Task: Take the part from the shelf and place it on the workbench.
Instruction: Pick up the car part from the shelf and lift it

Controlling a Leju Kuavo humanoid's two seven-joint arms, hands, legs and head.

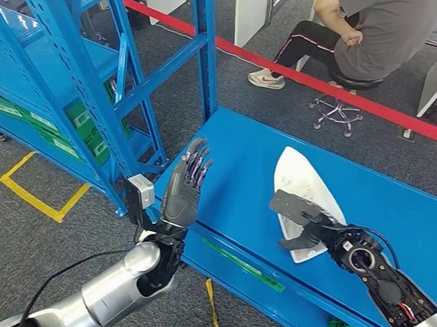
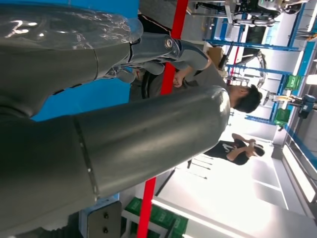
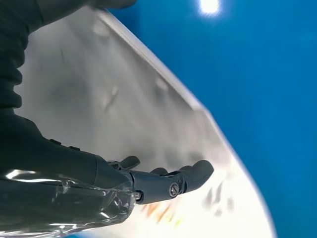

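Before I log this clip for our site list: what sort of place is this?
Probably an industrial workshop or robot test area: blue steel shelving, a blue workbench bearing a white part, and red barrier tape marking off the space.

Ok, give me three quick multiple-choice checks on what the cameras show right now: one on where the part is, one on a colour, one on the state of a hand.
1. Where is the white part?
A. On the blue workbench
B. On the carpet
C. On the shelf

2. What colour is the stripe in front of the seated person?
A. Yellow
B. Red
C. Green

3. How is the left hand?
A. Gripping the part
B. Gripping a shelf post
C. Raised, fingers apart, holding nothing

Answers:
1 A, the head view shows the part lying on the blue surface, with the right hand over its near end.
2 B, the stripe is red.
3 C, the hand stands upright above the workbench edge with nothing in it.
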